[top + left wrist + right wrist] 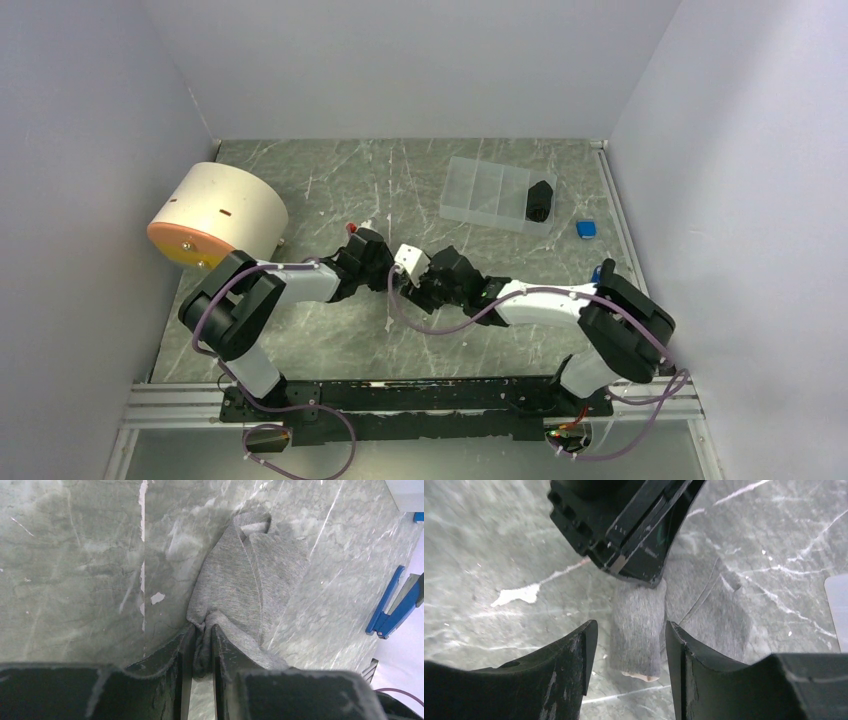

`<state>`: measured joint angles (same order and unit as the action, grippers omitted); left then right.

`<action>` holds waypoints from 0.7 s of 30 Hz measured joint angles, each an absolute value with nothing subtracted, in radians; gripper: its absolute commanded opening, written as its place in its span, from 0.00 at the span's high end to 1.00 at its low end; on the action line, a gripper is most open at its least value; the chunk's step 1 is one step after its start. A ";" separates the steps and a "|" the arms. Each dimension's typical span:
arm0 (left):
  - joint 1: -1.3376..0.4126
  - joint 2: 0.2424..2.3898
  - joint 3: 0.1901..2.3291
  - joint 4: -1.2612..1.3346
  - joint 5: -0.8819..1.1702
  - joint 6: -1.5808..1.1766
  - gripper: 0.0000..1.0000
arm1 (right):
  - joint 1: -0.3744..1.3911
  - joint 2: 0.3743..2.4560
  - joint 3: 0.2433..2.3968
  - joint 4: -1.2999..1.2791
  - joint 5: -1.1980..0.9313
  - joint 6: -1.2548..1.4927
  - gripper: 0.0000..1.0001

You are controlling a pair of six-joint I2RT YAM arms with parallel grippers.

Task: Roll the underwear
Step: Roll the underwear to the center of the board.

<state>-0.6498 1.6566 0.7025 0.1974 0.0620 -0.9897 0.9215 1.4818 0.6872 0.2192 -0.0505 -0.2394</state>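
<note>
The grey underwear (250,575) lies on the marble table, partly folded, with one edge rolled into a short tube (636,620). My left gripper (202,637) is shut on a bunched fold at the near end of the cloth. It also shows in the right wrist view (624,525), on the far end of the tube. My right gripper (630,627) is open, with one finger on each side of the tube's near end and not touching it. In the top view both grippers, left (385,268) and right (428,288), meet at mid-table and hide the cloth.
A cream cylinder with an orange face (215,215) lies at the left. A clear compartment box (480,190) at the back right holds a black object (540,200). A small blue item (586,228) lies beside it. A blue stapler (395,605) stands at the right.
</note>
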 measured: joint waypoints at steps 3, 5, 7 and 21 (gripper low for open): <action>-0.650 1.657 0.704 0.196 0.062 -0.990 0.77 | 0.940 1.517 0.675 0.221 -0.014 -0.275 0.46; -0.650 1.657 0.704 0.195 0.062 -0.990 0.77 | 0.950 1.543 0.672 0.221 0.001 -0.297 0.47; -0.650 1.657 0.704 0.195 0.062 -0.990 0.77 | 0.958 1.567 0.672 0.222 0.013 -0.313 0.51; -0.646 1.638 0.704 0.169 0.049 -0.991 0.48 | 0.971 1.647 0.718 0.242 0.088 -0.307 0.84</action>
<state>-0.6456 1.6382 0.7036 0.1688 0.0486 -0.9905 0.9714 1.6470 0.7177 0.2417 0.0875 -0.3065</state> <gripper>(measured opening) 0.364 0.249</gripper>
